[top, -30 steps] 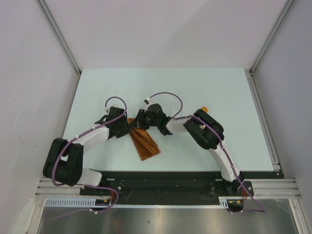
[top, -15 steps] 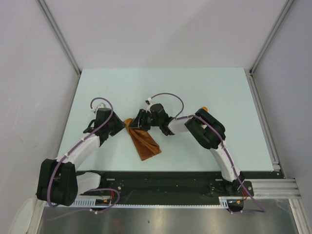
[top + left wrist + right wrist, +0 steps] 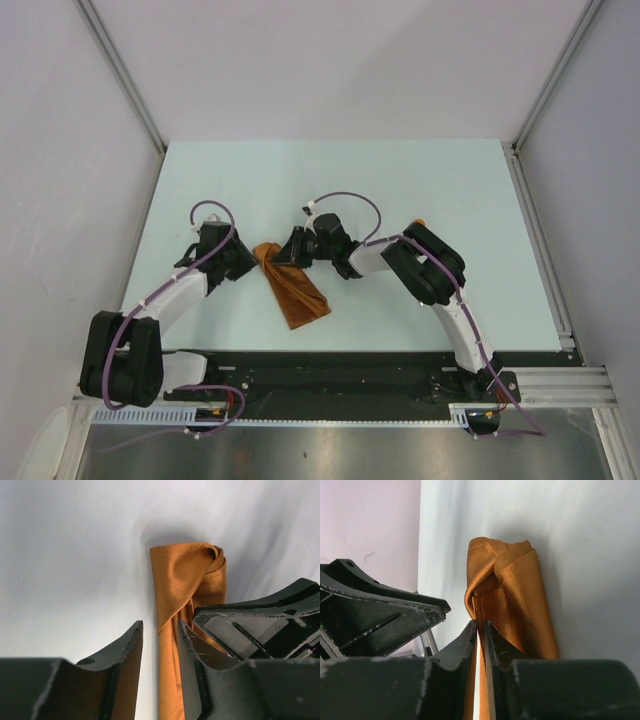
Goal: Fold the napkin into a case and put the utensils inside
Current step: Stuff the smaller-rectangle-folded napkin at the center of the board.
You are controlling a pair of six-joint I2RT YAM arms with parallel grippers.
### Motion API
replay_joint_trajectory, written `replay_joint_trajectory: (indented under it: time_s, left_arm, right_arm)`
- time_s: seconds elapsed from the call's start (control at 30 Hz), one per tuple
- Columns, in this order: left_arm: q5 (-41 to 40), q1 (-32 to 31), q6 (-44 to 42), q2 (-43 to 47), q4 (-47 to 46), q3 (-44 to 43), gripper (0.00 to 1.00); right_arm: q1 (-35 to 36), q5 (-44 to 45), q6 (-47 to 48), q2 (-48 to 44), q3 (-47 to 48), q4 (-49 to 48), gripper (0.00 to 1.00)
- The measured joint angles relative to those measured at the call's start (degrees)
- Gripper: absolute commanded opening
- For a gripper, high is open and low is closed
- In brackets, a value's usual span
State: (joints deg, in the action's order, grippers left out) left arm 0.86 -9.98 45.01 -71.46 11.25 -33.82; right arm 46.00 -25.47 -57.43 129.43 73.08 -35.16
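The rust-orange napkin (image 3: 293, 290) lies folded into a narrow strip on the pale table, running from between the two grippers toward the near edge. My right gripper (image 3: 480, 626) is shut on a hemmed layer at the strip's far end (image 3: 505, 587); from above, the right gripper (image 3: 290, 250) sits on that end. My left gripper (image 3: 159, 630) is open, straddling the strip's left edge (image 3: 172, 680); the cloth lies against the right finger and bare table shows beside the left one. A small orange tip (image 3: 420, 223), perhaps the spoon's bowl, peeks from behind the right arm.
The right gripper's dark body (image 3: 260, 625) crowds the left wrist view at right. Both arms' bases stand on the black rail (image 3: 330, 375) at the near edge. Grey walls with metal posts (image 3: 125, 80) enclose the table on three sides.
The right jaws have closed onto the napkin's hem. The left arm drew back to the left, then came in again to the strip's edge, its jaws narrower than before.
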Motion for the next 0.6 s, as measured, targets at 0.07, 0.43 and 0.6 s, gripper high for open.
replay_joint_trajectory:
  time_s: [0.07,0.43,0.6]
  left_arm:
    - [0.0,0.0,0.0,-0.8,0.1,-0.9,0.41]
    - [0.4,-0.3,-2.9,-11.8,3.7,-11.5,0.45]
    - [0.0,-1.6,-4.7,-15.9,6.0,-14.7,0.43]
  right_arm:
    - [0.0,-0.1,0.0,0.1,0.0,-0.4,0.10]
    - [0.7,-0.4,-1.1,4.9,4.5,-0.5,0.00]
    - [0.8,0.5,-2.6,5.6,5.3,-0.5,0.00]
